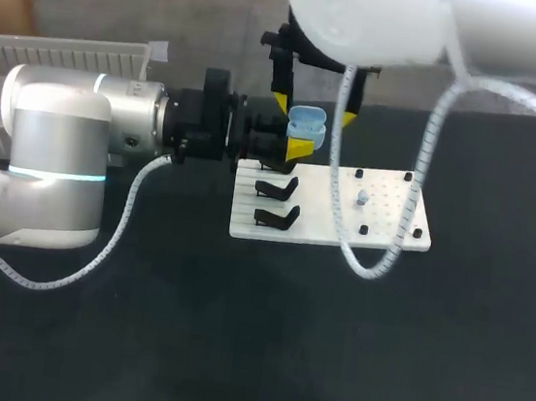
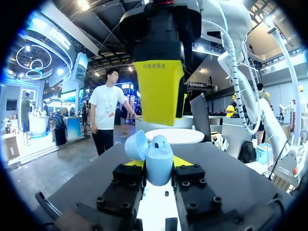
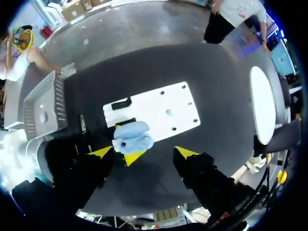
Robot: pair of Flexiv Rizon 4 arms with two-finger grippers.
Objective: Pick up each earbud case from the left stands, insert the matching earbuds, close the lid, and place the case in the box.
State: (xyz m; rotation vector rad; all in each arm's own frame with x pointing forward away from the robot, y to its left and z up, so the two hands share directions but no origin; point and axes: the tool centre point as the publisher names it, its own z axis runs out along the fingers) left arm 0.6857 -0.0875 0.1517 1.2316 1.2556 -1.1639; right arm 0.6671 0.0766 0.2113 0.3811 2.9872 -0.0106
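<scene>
Two grippers meet over the far left corner of the white board (image 1: 382, 224).

Left arm: in from the left, lying low and level across the dark table (image 1: 230, 352). The left gripper (image 2: 158, 164) is pinching the earbud case (image 2: 159, 168) between its two yellow tips, one on each flank.

Case: pale blue, upright, held up off the board. Its lid (image 2: 136, 146) is open and swung to one side of the body. A small rounded blue piece with a dark spot sits at the case mouth. It may be an earbud, but I cannot tell for sure.

Right arm: in from the far right, coming down from above. The right gripper (image 1: 314, 108) is spread wide. In the head view its fingers stand to either side of the case, apart from it. In the left wrist view one of its yellow fingertips (image 2: 159, 91) hangs just above the open case.

Board: white, flat on the table, about mid-table. Three black stands (image 1: 279, 187) sit on its left part, on the near side of the held case. On the right part lies a single pale earbud (image 1: 361, 199) among rows of small holes. There are black pegs at the corners.

Box (image 3: 45, 103): a shallow ribbed white tray at the table's far left edge, beyond the left arm and well apart from the board.
</scene>
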